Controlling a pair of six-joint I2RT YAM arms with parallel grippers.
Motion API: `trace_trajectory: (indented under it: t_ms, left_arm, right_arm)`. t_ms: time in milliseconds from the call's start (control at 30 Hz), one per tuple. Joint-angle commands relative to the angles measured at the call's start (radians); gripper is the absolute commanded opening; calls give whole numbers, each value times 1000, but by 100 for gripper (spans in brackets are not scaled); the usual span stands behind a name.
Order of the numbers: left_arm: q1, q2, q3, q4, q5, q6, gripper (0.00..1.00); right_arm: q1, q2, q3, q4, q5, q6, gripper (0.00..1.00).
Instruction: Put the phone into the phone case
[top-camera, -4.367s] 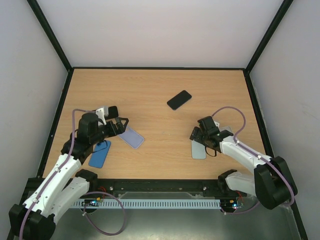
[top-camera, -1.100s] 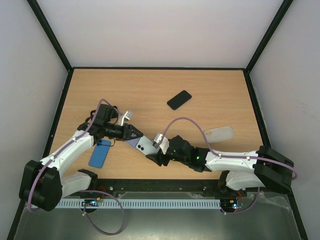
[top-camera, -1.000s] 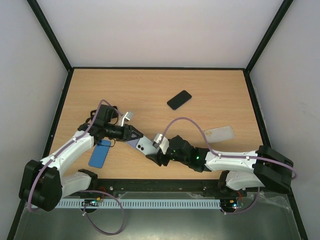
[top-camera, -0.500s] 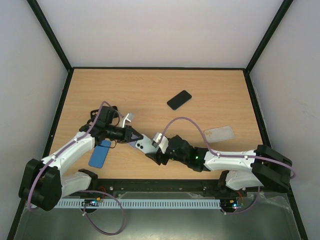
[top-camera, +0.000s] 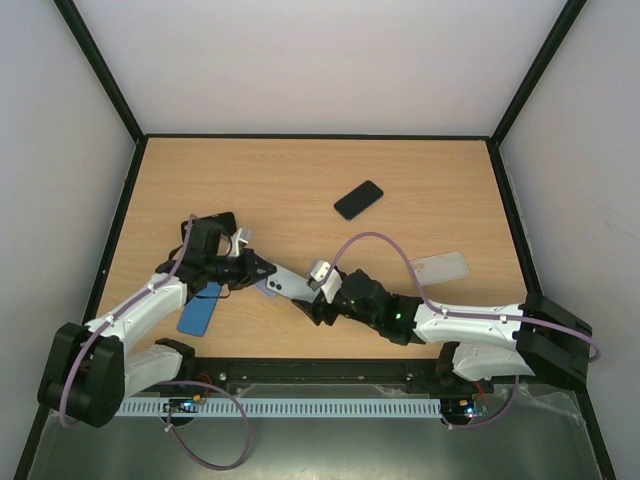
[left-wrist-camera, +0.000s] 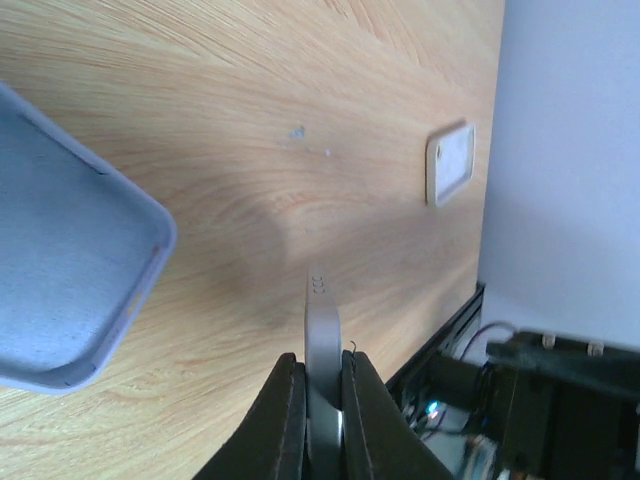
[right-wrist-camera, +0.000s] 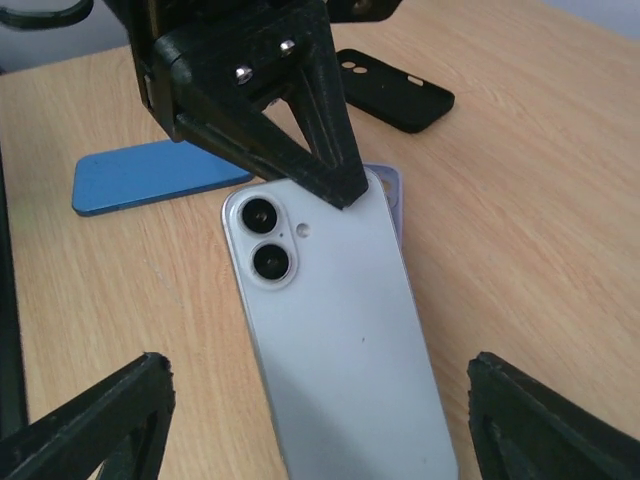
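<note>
Right wrist view, silver phone (right-wrist-camera: 340, 340) camera-side up between wide-open right gripper (right-wrist-camera: 320, 420) jaws, top edge pinched by closed left gripper (right-wrist-camera: 345, 195), above lavender phone case (right-wrist-camera: 392, 192), near table's (right-wrist-camera: 520, 200) front edge.

No lettering, brand mark or number is legible on the phone (right-wrist-camera: 335, 330) or anything else.

phone (right-wrist-camera: 335, 330) — silver | phone case (left-wrist-camera: 60, 285) — lavender | spare case (right-wrist-camera: 400, 95) black | table (top-camera: 300, 180) tan woodgrain
</note>
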Motion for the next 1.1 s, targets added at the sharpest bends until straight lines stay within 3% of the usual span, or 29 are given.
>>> trace_trajectory:
  t_ms: [0, 133, 267, 400, 567, 767, 1067]
  left_arm:
    - [43, -45, -40, 135, 1, -231, 3]
    - [55, -97, -63, 146, -41, -392, 3]
    - [56, -179, -60, 136, -63, -497, 3]
    - [55, -230, 11, -70, -167, -527, 3]
    - [56, -234, 43, -202, -154, -567, 3]
    - [56, -257, 26, -240, -132, -623, 2]
    - [56, -304, 23, -229, -128, -686, 2]
  right_arm:
    - [30, -19, 24, -8, 93, -54, 74]
    - [31, -29, 25, 29, 105, -86, 61]
    - [40, -27, 16, 90, 99, -158, 57]
    - [63, 8, 14, 148, 162, -303, 53]
    - [75, 62, 47, 200, 232, -461, 53]
    - [88, 104, 54, 234, 244, -596, 55]
    - [120, 125, 46, 222, 140, -611, 57]
